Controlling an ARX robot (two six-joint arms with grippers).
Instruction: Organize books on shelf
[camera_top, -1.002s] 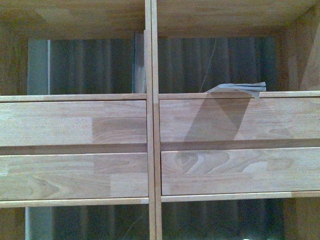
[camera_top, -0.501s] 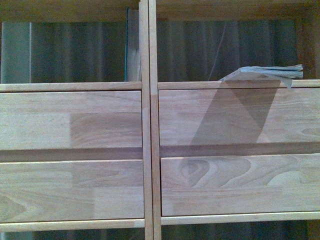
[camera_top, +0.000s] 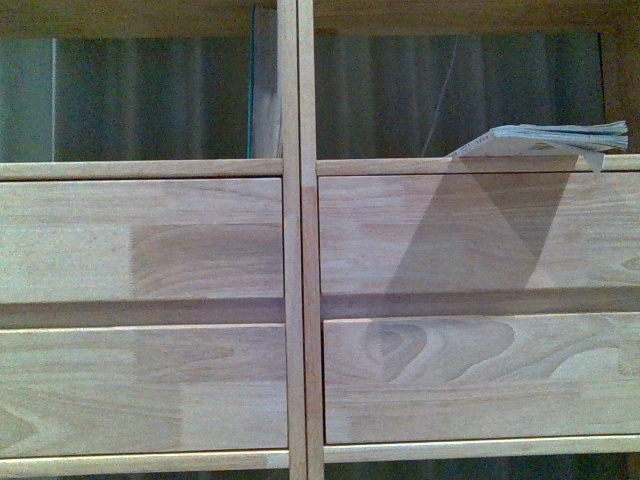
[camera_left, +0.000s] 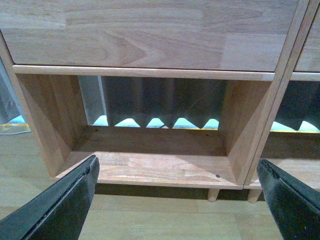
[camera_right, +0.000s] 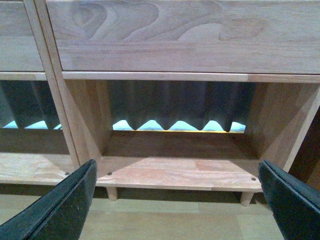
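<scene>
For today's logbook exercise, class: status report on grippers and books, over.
Left gripper open, empty; right gripper open, empty. Thin white paperback lying flat on light-wood shelf, right column. No obstruction seen.

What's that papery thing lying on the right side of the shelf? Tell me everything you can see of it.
A thin book, seen edge-on, lying flat on the shelf board in the right column, just above the upper drawer front. Its pale page edges face the camera, slightly fanned, like soft paper. One corner droops over the board's front edge. A slanted shadow falls on the drawer beneath it. Only the board touches it; its cover is hidden.
</scene>
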